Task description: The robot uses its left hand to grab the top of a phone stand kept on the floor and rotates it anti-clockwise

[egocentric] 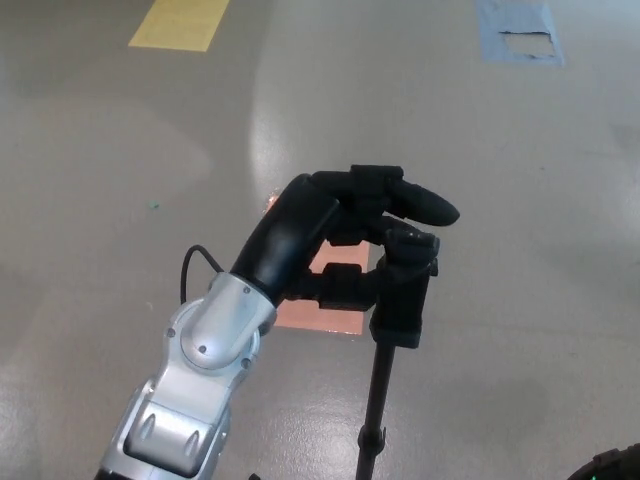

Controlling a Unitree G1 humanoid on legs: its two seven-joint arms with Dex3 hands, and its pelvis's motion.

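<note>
The phone stand (392,340) is seen upright on the grey floor (520,220), its top clasped by the closed fingers of the left hand (345,240). An orange patch (325,308) is partly hidden behind. Farther off lie yellow (180,22) and blue markings (518,30). No writing is legible.

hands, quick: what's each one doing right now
Left hand: shut on the top of the phone stand.
Right hand: still, only a bit of it in view.
</note>
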